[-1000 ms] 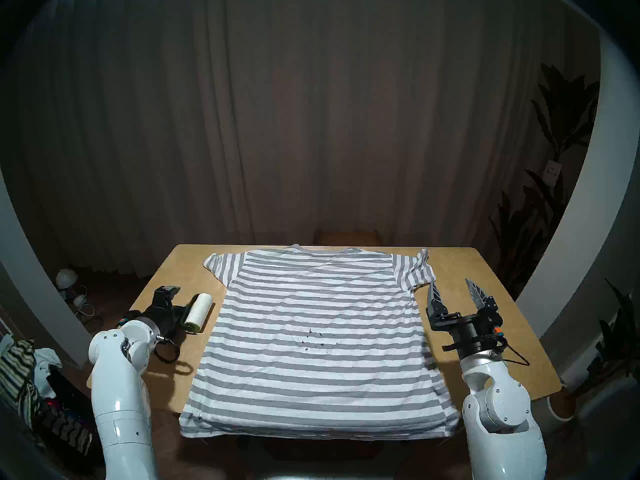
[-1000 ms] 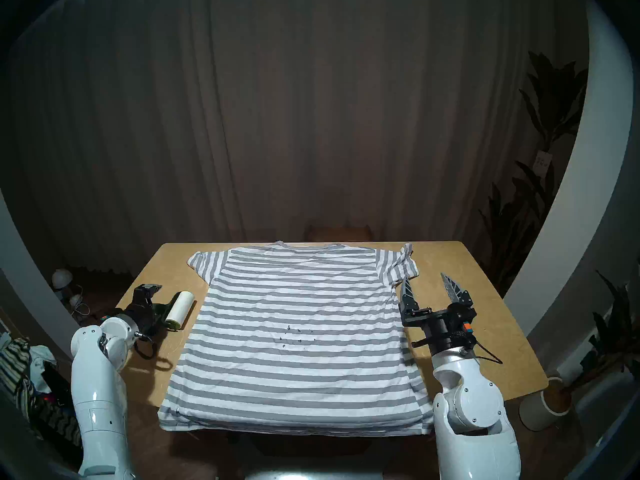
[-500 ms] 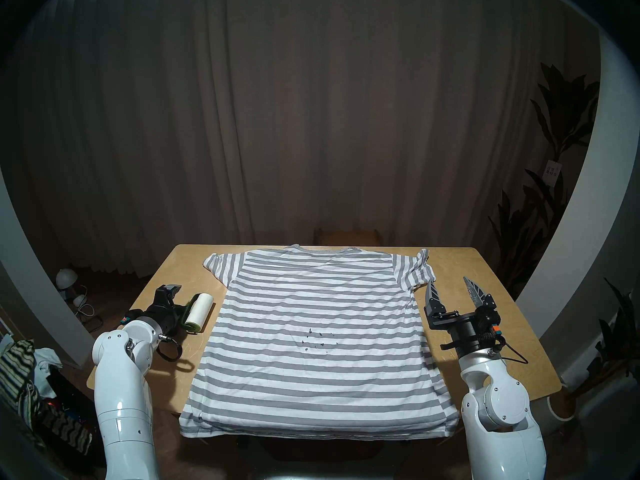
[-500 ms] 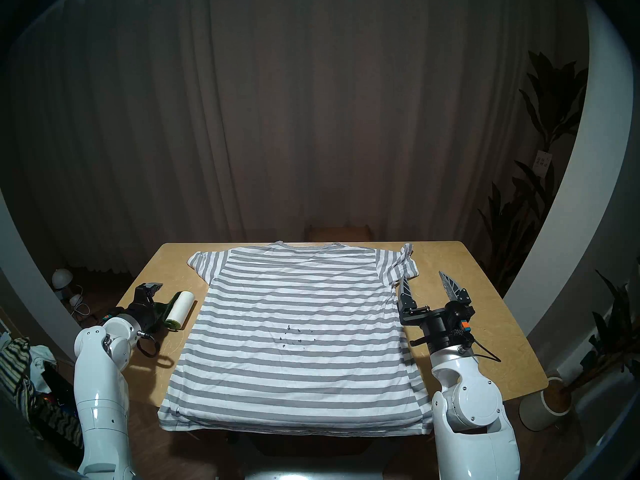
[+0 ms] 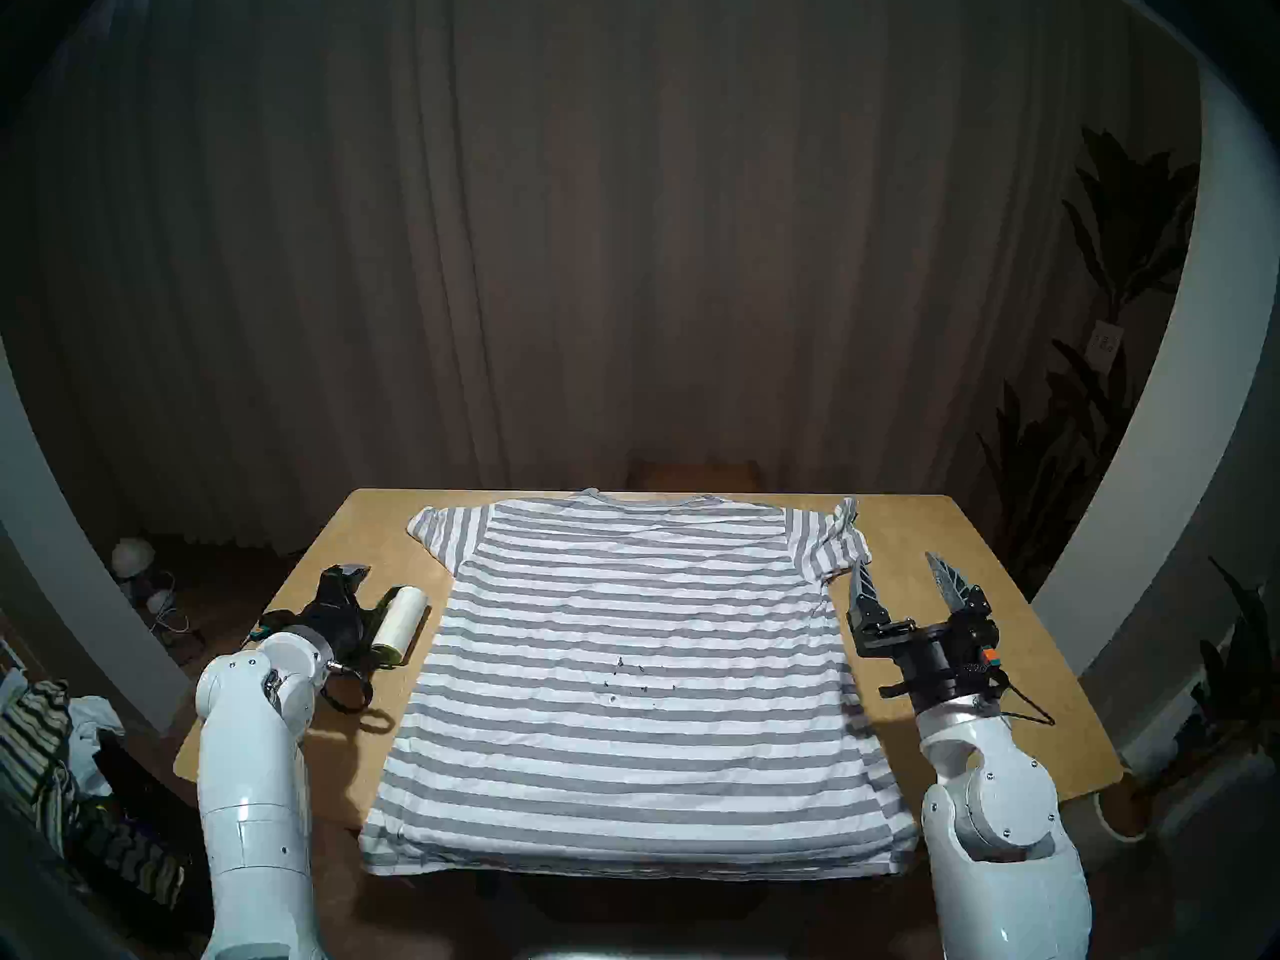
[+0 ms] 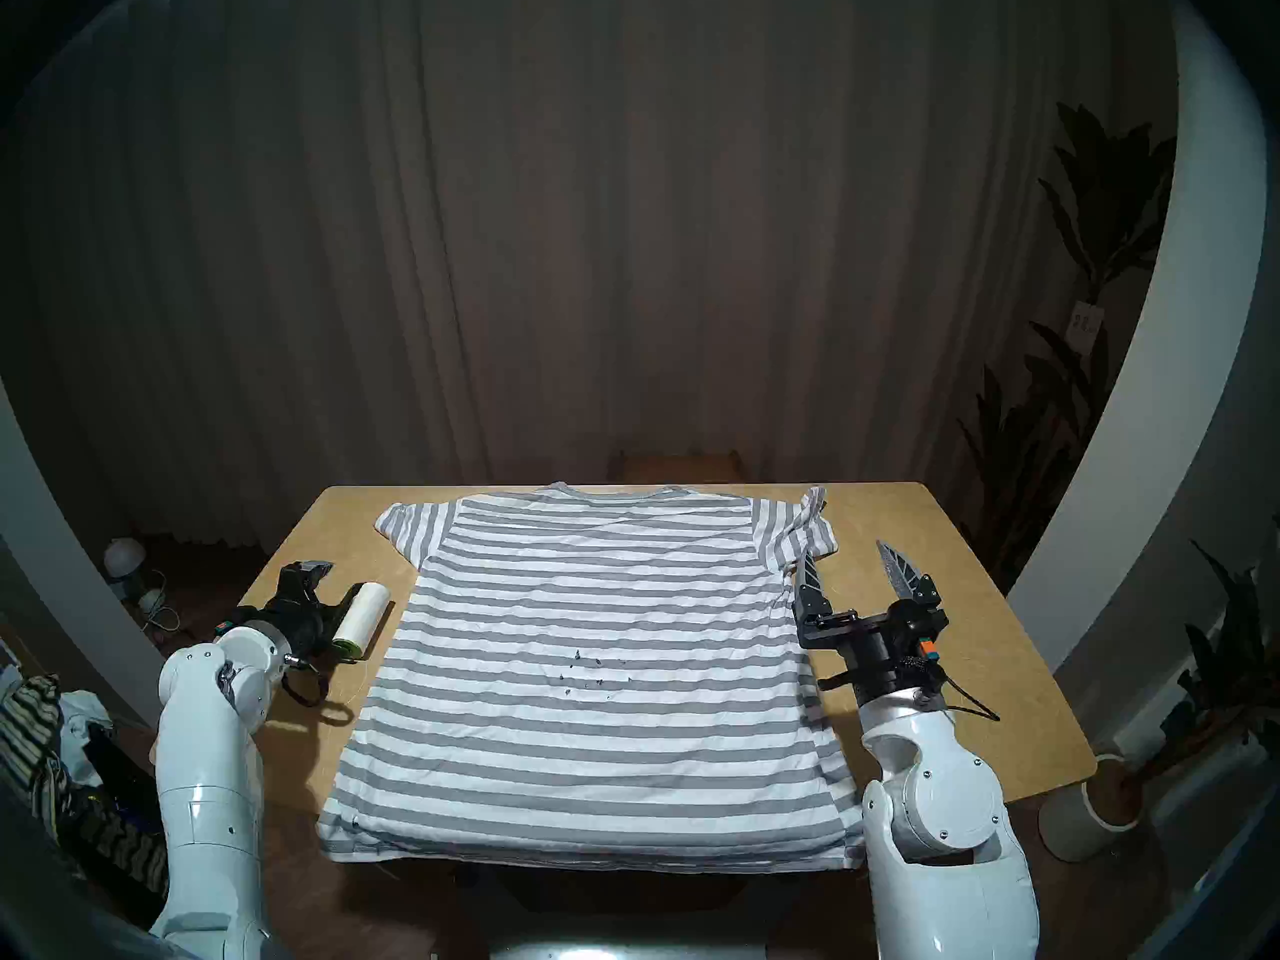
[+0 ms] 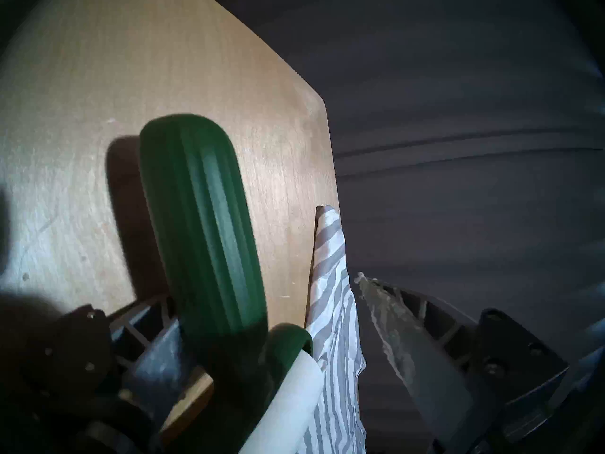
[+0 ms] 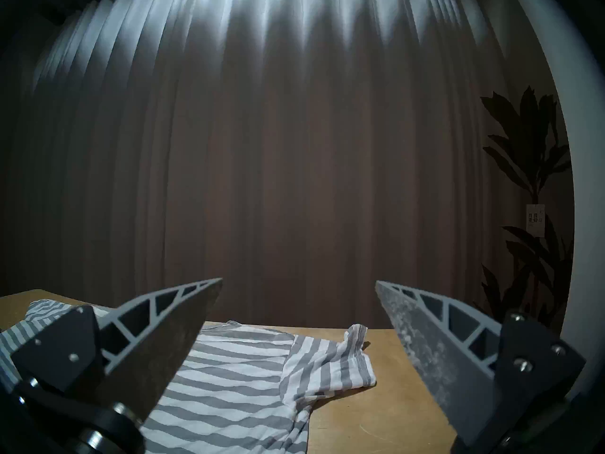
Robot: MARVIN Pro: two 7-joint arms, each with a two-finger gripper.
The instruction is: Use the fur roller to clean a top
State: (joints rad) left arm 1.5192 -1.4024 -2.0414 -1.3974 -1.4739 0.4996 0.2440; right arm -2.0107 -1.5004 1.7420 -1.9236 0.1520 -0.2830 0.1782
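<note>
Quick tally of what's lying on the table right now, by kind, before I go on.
Lint rollers: 1, the fur roller
Garments: 1, the top
Debris patches: 1, dark specks on the top
Total: 3

You see the top (image 5: pixel 637 668) in even grey and white horizontal stripes, with a few dark specks (image 5: pixel 634 678) near its middle, spread on a light tan wooden table (image 5: pixel 1004 661). Beside it your fur roller (image 5: pixel 402 622) shows a white roll with light green ends and a dark green ribbed handle (image 7: pixel 206 227). Behind hangs a dull brown curtain (image 5: pixel 623 245), and at the far left you see a dark-and-cream striped cloth pile (image 5: pixel 34 751).
</note>
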